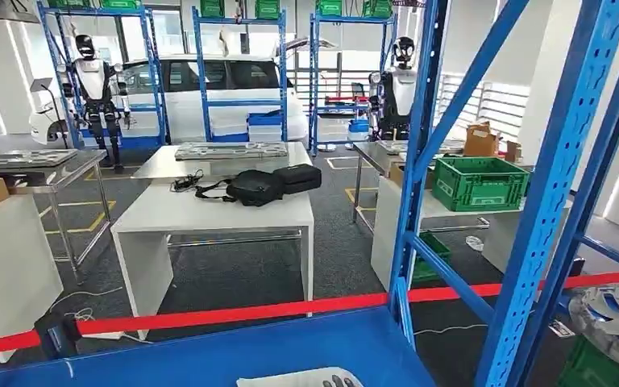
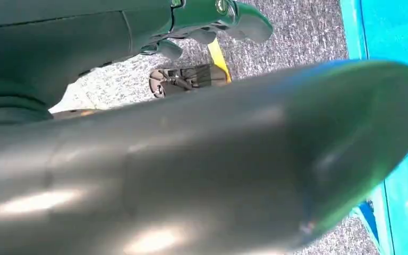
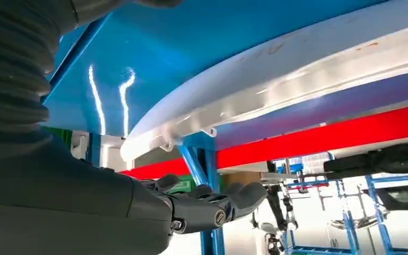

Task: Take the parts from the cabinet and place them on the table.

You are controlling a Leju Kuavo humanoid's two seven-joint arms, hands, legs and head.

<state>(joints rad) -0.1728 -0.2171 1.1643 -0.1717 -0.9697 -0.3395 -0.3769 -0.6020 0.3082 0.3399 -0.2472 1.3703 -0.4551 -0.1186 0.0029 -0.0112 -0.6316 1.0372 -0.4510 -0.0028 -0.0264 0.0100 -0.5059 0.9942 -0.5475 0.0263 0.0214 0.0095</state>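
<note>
Grey carpet floor point(image 1: 250, 274); white tables point(image 1: 209, 214) mid-room; blue racks point(image 1: 238, 72) along back; white car point(image 1: 209, 89) behind; red barrier tape point(image 1: 234, 310) across front; bright daylight windows.

grey ribbed cover point(image 3: 10, 79), dark-fingered right hand point(image 3: 207, 204), seemingly screwed

Three white tables point(image 1: 209, 214), three blue racks point(image 1: 239, 72).

Right hand point(image 3: 212, 204) open, left hand point(image 2: 212, 21) fingers loosely spread.
</note>
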